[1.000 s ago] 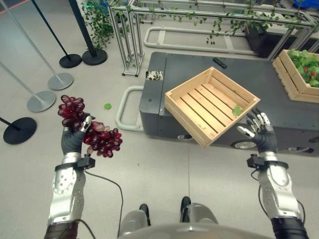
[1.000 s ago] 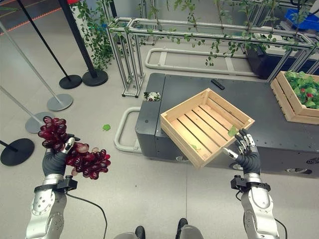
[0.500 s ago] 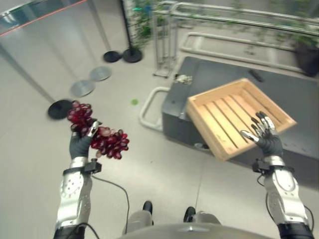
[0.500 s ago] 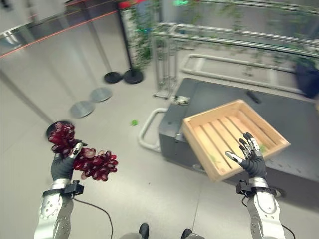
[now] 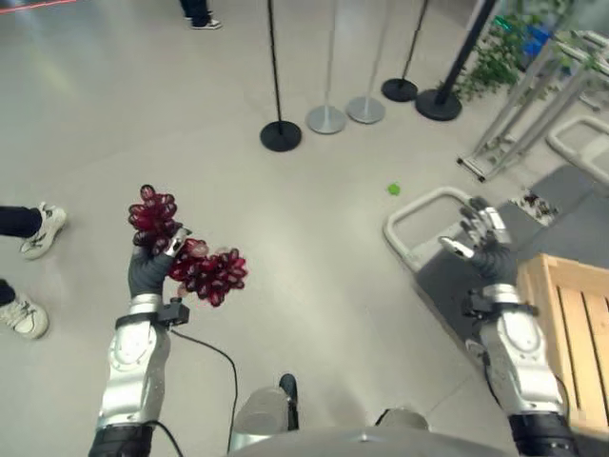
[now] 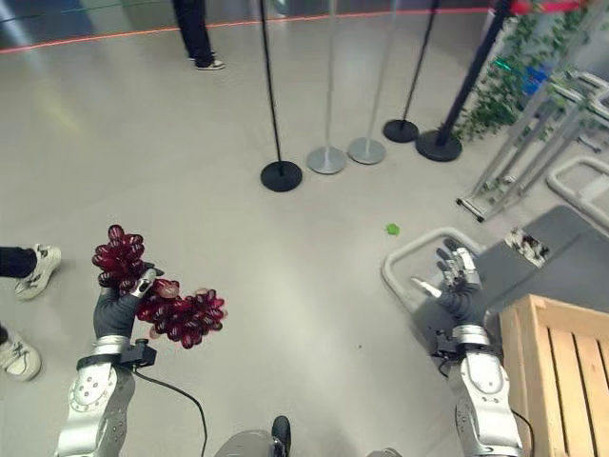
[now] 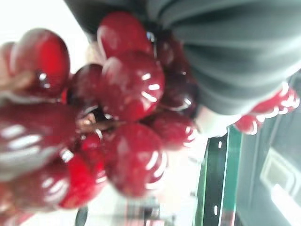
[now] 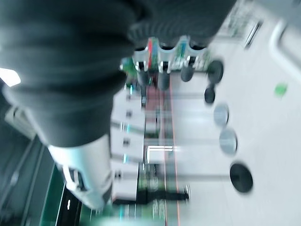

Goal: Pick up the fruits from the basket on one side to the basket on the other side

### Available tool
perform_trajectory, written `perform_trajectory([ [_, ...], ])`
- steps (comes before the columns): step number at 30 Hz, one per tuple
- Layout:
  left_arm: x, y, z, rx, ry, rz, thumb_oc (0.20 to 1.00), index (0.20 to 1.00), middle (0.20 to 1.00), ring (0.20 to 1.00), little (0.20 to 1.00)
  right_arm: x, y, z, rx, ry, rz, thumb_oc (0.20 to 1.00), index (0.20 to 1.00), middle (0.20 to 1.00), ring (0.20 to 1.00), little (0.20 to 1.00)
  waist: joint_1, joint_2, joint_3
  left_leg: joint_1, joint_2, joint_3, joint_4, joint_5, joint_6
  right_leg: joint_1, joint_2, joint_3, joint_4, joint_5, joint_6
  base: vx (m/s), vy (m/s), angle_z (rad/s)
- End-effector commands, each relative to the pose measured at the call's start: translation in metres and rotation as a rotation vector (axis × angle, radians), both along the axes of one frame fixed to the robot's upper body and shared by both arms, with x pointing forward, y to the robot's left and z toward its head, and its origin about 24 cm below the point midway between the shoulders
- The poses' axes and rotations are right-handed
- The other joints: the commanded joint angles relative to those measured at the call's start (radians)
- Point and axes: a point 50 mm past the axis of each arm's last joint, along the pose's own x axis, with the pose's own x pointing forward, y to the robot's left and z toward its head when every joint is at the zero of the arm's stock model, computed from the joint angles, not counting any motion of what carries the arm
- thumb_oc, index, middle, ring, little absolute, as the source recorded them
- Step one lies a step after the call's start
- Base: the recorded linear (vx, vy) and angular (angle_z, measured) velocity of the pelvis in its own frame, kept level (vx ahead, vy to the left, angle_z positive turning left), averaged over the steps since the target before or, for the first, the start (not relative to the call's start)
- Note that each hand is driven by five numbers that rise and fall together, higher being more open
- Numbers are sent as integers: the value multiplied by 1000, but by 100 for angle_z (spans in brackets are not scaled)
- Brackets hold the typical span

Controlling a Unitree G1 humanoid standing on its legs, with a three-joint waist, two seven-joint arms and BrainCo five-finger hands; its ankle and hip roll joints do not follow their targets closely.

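From the left eye view, the left robot hand (image 5: 147,271) is raised over the bare floor (image 5: 285,238) on the near left, its fingers curled round one bunch of dark red grapes (image 5: 190,262), which spills out above and to the right of the fist. The right robot hand (image 5: 481,243) is up on the near right with its fingers spread and nothing in them. Just right of that arm is one wooden crate (image 5: 571,333), only its left part showing, slatted bottom bare in the part I can see. It sits on a dark grey platform (image 5: 447,290) with a white tube bumper (image 5: 419,205). Five stanchion posts on round bases stand at the far side: three black (image 5: 280,134) and two silver (image 5: 326,118). One small green leaf (image 5: 393,189) lies on the floor. A person's two shoes (image 5: 38,228) show at the left edge.

The right eye view gives the same layout, plus another person's legs (image 6: 195,33) at the far edge.

In the left wrist view, glossy red grapes sit right against the dark ribbed cover.

The right wrist view shows the ribbed cover (image 8: 70,52) and round stanchion bases on the floor beyond; the fingers themselves I cannot make out there.
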Motion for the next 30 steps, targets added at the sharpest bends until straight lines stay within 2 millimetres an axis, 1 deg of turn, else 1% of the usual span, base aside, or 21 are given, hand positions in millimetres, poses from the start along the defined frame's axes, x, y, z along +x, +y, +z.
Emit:
perform_trajectory([
  [1, 3, -1, 51, 129, -240, -36, 200, 200, 200, 200, 200, 0, -9, 21, -54, -107, -6, 1000, 1000, 1000, 1000, 1000, -23, -12, -55, 61, -70, -104, -145, 25, -35, -47, 29, 1, -197, 116, 23, 247, -145, 181],
  [2, 4, -4, 57, 135, -267, -57, 200, 200, 200, 200, 200, -3, -9, 24, -59, -126, 0, 1000, 1000, 1000, 1000, 1000, -33, -11, -58, 52, -79, -190, -142, 20, -43, -60, 21, 81, -354, 123, 23, 113, -120, 167],
  [3, 4, -4, 58, 134, -268, -57, 200, 200, 200, 200, 200, -3, -9, 24, -60, -126, 0, 1000, 1000, 1000, 1000, 1000, -35, -11, -60, 47, -80, -192, -143, 25, -43, -59, 21, 78, -363, 131, 23, 340, -176, 176],
  [4, 6, -7, 57, 119, -271, -80, 200, 200, 200, 200, 200, -3, -9, 25, -61, -123, 12, 1000, 1000, 1000, 1000, 1000, -73, -16, -71, 63, -109, -279, -142, 16, -38, -69, 102, 295, -441, 134, 41, 200, -49, 138],
  [5, 6, -7, 57, 119, -271, -79, 200, 200, 200, 200, 200, -3, -9, 25, -61, -123, 13, 1000, 1000, 1000, 1000, 1000, -74, -17, -71, 60, -110, -279, -142, 20, -38, -70, 100, 296, -446, 139, 42, 330, -125, 179],
  [6, 8, -11, 57, 114, -277, -106, 200, 200, 200, 200, 200, -3, -10, 26, -78, -123, 15, 1000, 1000, 1000, 1000, 1000, -82, -30, -73, 73, -135, -344, -138, 14, -42, -63, 142, 401, -466, 159, 51, 115, -69, 180],
  [7, 8, -12, 57, 114, -276, -106, 200, 200, 200, 200, 200, -3, -10, 26, -78, -123, 15, 1000, 1000, 1000, 1000, 1000, -85, -29, -72, 74, -135, -347, -138, 14, -43, -60, 142, 398, -470, 160, 50, 207, -221, 209],
  [9, 4, -14, 55, 122, -268, -125, 200, 200, 200, 200, 200, -3, -10, 27, -66, -129, 31, 1000, 1000, 1000, 1000, 1000, -72, -48, -82, 80, -153, -430, -108, 2, -60, -3, 156, 388, -493, 146, 26, 124, -248, 173],
  [11, 3, -13, 53, 124, -258, -123, 200, 200, 200, 200, 200, -2, -10, 27, -65, -131, 32, 1000, 1000, 1000, 1000, 1000, -73, -53, -93, 76, -153, -449, -112, 8, -70, 7, 161, 375, -496, 144, 19, 74, -190, 151],
  [13, 0, -11, 47, 101, -237, -107, 200, 200, 200, 200, 200, -2, -10, 29, -56, -136, 43, 1000, 1000, 1000, 1000, 1000, -62, -55, -110, 83, -131, -471, -109, 2, -99, 44, 176, 336, -509, 123, 3, 116, -393, 132],
  [14, -4, -9, 42, 82, -220, -95, 200, 200, 200, 200, 200, -2, -13, 32, -40, -153, 40, 1000, 1000, 1000, 1000, 1000, -60, -60, -118, 73, -110, -488, -113, 21, -131, 73, 180, 282, -532, 120, -9, 46, -345, 85],
  [16, -5, -9, 43, 84, -220, -96, 200, 200, 200, 200, 200, -3, -15, 33, -32, -157, 29, 1000, 1000, 1000, 1000, 1000, -59, -62, -121, 64, -99, -492, -109, 23, -141, 88, 189, 271, -543, 110, -17, 9, -288, 81],
  [18, -4, -9, 45, 83, -229, -92, 200, 200, 200, 200, 200, -1, -20, 38, -24, -184, 9, 1000, 1000, 1000, 1000, 1000, -62, -63, -124, 23, -59, -492, -133, 74, -178, 115, 202, 206, -579, 102, -29, -44, -348, 106],
  [19, -4, -9, 45, 83, -229, -92, 200, 200, 200, 200, 200, -1, -20, 38, -24, -185, 9, 1000, 1000, 1000, 1000, 1000, -64, -63, -125, 22, -60, -494, -134, 76, -178, 114, 201, 204, -580, 102, -29, -74, -248, 83],
  [22, 2, -12, 51, 74, -257, -93, 200, 200, 200, 200, 200, 1, -25, 50, -24, -235, -24, 1000, 1000, 1000, 1000, 1000, -90, -54, -103, -51, 26, -270, -160, 131, -187, 128, 189, 132, -603, 95, -30, -132, -108, 110],
  [23, 5, -14, 52, 71, -264, -98, 200, 200, 200, 200, 200, 2, -26, 54, -18, -262, -42, 1000, 1000, 1000, 1000, 1000, -108, -45, -95, -66, 95, -83, -175, 160, -183, 151, 172, 69, -612, 87, -27, -98, -97, 119],
  [24, 5, -14, 52, 71, -265, -99, 200, 200, 200, 200, 200, 2, -26, 55, -18, -263, -42, 1000, 1000, 1000, 1000, 1000, -108, -45, -95, -68, 95, -84, -177, 165, -182, 149, 171, 68, -613, 91, -27, -162, -76, 125],
  [25, 8, -18, 52, 61, -266, -119, 200, 200, 200, 200, 200, 3, -23, 59, -32, -277, -32, 1000, 1000, 1000, 1000, 1000, -115, -43, -85, -90, 136, 42, -146, 186, -187, 160, 146, 14, -626, 95, -26, -147, -46, 138],
  [26, 9, -18, 53, 67, -267, -125, 200, 200, 200, 200, 200, 4, -21, 59, -35, -278, -21, 1000, 1000, 1000, 1000, 1000, -110, -46, -82, -77, 150, 79, -114, 164, -190, 168, 134, -17, -634, 100, -28, -147, -47, 124],
  [27, 9, -18, 53, 67, -268, -125, 200, 200, 200, 200, 200, 4, -21, 59, -35, -279, -21, 1000, 1000, 1000, 1000, 1000, -112, -45, -82, -81, 149, 77, -111, 166, -189, 167, 135, -19, -636, 104, -28, -89, -55, 111],
  [30, 6, -16, 51, 70, -261, -135, 200, 200, 200, 200, 200, 6, -14, 55, -33, -258, 14, 1000, 1000, 1000, 1000, 1000, -75, -57, -92, -14, 134, 56, -21, 47, -181, 180, 104, -91, -640, 106, -43, -98, -10, 59],
])
